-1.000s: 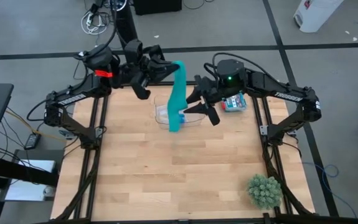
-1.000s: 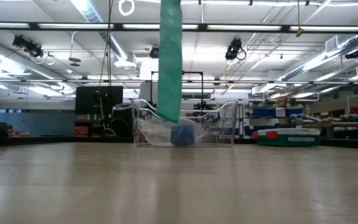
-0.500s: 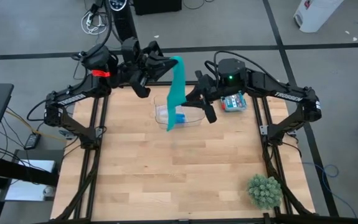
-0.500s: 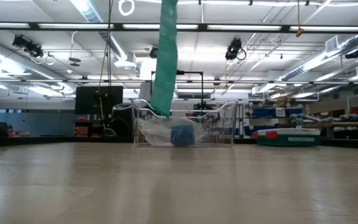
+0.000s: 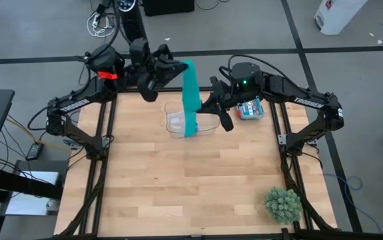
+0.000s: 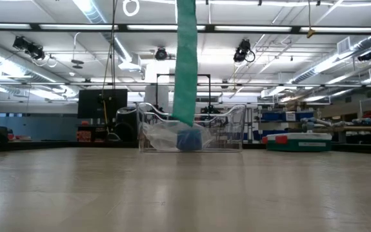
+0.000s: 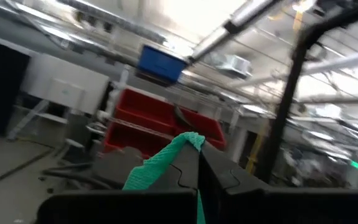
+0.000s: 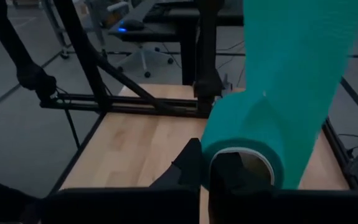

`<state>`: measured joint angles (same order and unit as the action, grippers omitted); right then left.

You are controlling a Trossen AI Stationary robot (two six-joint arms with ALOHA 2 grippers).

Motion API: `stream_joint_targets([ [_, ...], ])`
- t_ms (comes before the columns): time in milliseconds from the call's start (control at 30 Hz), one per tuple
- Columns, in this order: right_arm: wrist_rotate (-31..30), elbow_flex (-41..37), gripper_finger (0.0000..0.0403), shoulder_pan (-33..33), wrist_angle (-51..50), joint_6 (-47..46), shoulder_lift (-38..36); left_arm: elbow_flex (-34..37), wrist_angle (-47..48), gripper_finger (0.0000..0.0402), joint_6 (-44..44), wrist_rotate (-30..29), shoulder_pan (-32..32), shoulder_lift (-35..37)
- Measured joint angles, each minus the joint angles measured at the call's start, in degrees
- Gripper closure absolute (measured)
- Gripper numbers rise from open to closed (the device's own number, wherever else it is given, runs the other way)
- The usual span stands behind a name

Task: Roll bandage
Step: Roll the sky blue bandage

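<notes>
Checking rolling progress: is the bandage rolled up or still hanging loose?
Mostly unrolled: the bandage hangs as a long ribbon from the left gripper; only its end coils at the right gripper.

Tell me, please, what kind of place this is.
Probably a robotics lab in a big workshop hall. Two arms are mounted on a frame around a wooden table. The low view shows long ceiling lights and exposed ducts, and the left wrist view shows red bins on shelves.
</notes>
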<state>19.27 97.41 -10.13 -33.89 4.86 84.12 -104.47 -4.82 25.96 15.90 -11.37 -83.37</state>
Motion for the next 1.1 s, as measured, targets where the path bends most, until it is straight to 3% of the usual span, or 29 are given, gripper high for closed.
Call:
stream_joint_targets([
  [167,-0.3,0.0,0.0402,-0.9,-0.6,0.4,-0.6,0.0,1.1,0.0397,-0.1,4.6,0.7,0.0],
  [300,-4.5,0.0,0.0402,-2.1,-2.2,2.6,-1.7,0.0,1.4,0.0396,-0.1,7.7,2.2,0.0],
  [400,-4.7,0.0,0.0403,-3.5,-2.2,4.3,-2.4,0.0,5.7,0.0385,-1.4,7.3,3.8,0.0],
  [533,-4.4,0.0,0.0403,-4.7,-2.5,5.5,-2.8,0.0,12.8,0.0343,-3.4,4.3,5.3,-0.4],
  [867,-6.1,0.0,0.0403,-7.2,-3.4,6.4,-3.5,0.0,11.3,0.02,-1.8,1.4,6.2,-1.0],
  [1100,-1.8,0.0,0.0403,-7.9,2.0,12.8,-8.7,0.0,14.0,0.0172,0.2,-1.3,5.1,-0.9],
])
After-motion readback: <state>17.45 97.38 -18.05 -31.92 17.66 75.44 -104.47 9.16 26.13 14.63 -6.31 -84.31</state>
